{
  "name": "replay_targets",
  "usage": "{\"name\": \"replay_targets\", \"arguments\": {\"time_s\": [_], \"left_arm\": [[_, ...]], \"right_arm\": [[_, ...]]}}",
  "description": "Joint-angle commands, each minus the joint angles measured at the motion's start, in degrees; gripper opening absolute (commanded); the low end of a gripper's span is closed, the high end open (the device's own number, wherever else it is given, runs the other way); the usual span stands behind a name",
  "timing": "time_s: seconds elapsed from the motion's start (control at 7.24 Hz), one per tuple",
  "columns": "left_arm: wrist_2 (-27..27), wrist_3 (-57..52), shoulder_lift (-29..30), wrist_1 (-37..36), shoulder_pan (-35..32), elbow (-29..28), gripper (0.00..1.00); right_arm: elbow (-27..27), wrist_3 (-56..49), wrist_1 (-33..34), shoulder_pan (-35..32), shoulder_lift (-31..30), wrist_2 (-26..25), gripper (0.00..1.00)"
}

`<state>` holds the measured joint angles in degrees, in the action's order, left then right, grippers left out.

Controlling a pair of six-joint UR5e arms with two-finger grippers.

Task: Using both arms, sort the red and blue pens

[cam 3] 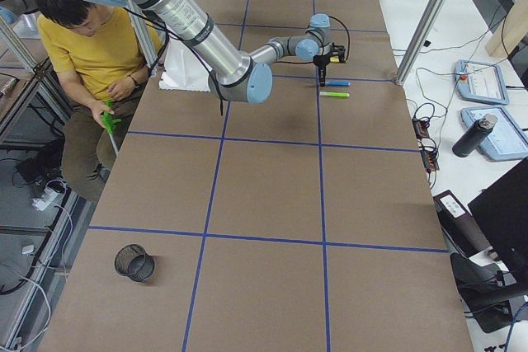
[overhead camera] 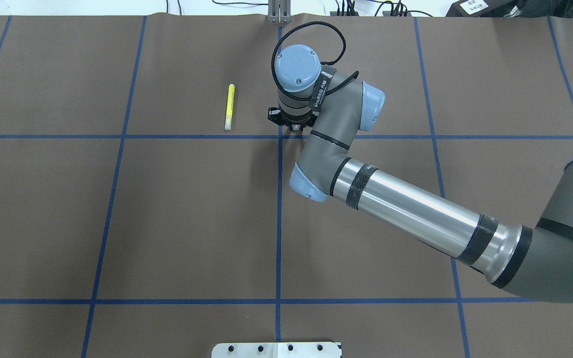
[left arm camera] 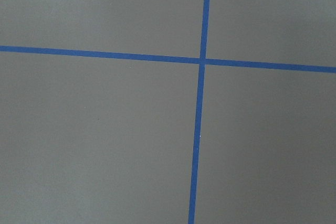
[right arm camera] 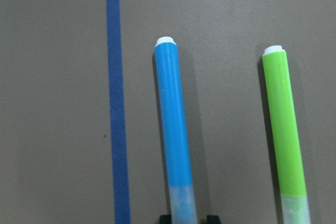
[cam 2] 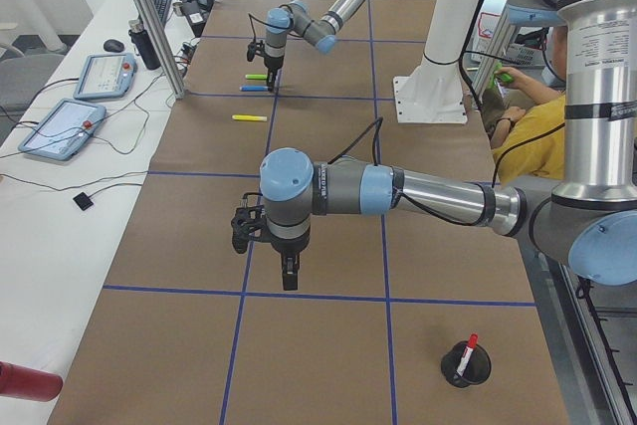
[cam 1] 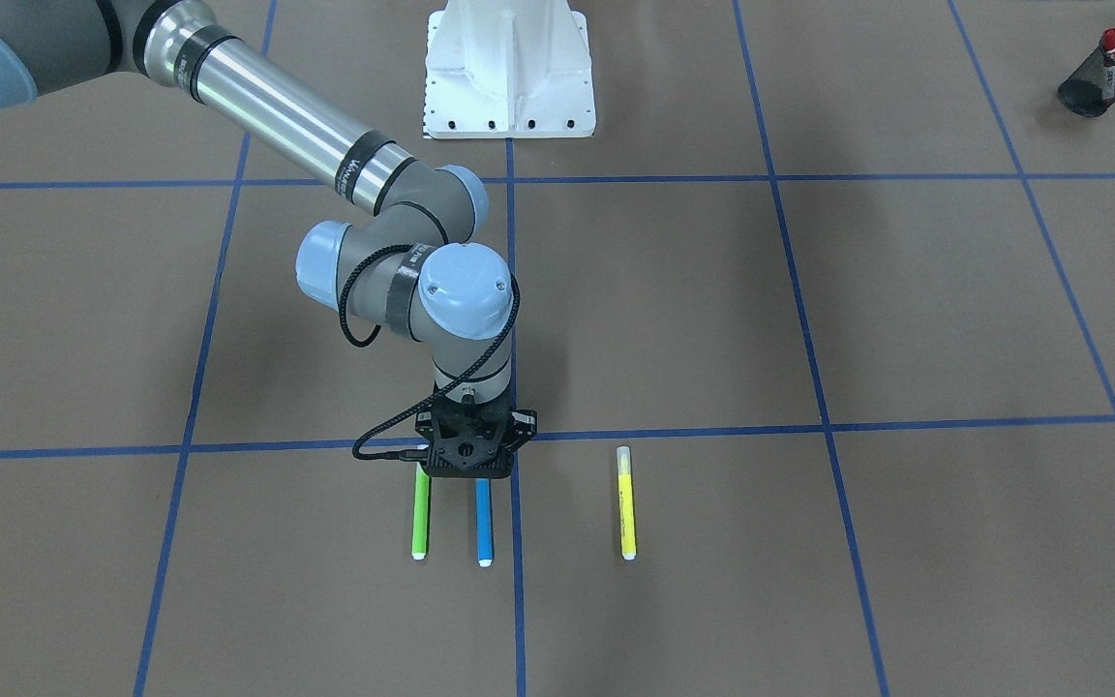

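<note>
The right gripper (cam 1: 468, 463) stands over the blue highlighter (cam 1: 484, 523), jaws parted just wider than its grey cap, holding nothing, the green highlighter (cam 1: 420, 523) lying just right.

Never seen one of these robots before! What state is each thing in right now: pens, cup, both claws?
blue highlighter: capped, lying flat.
right gripper: open, fingertips either side of the blue highlighter's cap.
green highlighter: capped, lying flat, untouched.
yellow highlighter: capped, lying flat, apart from the others.
red marker: capped, standing in the mesh cup.
left gripper: hangs above bare table; open or shut unclear.
</note>
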<state>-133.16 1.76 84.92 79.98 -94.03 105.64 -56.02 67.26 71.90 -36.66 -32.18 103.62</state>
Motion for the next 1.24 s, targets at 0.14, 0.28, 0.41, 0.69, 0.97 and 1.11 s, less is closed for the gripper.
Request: {"name": "replay_targets", "arguments": {"time_s": [0.14, 0.28, 0.41, 0.69, 0.97, 1.11], "left_arm": [[0.0, -0.09, -0.01, 0.0, -0.02, 0.0, 1.0], [0.0, -0.09, -0.01, 0.0, -0.02, 0.0, 1.0], [0.0, -0.09, -0.01, 0.0, -0.02, 0.0, 1.0], [0.0, -0.09, -0.01, 0.0, -0.02, 0.0, 1.0], [0.0, -0.09, 0.07, 0.0, 0.07, 0.0, 1.0], [0.0, -0.09, 0.07, 0.0, -0.02, 0.0, 1.0]], "right_arm": [[0.12, -0.38, -0.01, 0.01, 0.01, 0.0, 0.33], [0.12, -0.47, -0.01, 0.01, 0.01, 0.0, 0.33], [0.21, -0.47, -0.01, 0.01, 0.01, 0.0, 0.33], [0.29, -0.47, -0.01, 0.01, 0.01, 0.0, 0.31], [0.38, -0.47, -0.01, 0.1, 0.01, 0.0, 0.26], [0.38, -0.47, -0.01, 0.01, 0.01, 0.0, 0.1]]}}
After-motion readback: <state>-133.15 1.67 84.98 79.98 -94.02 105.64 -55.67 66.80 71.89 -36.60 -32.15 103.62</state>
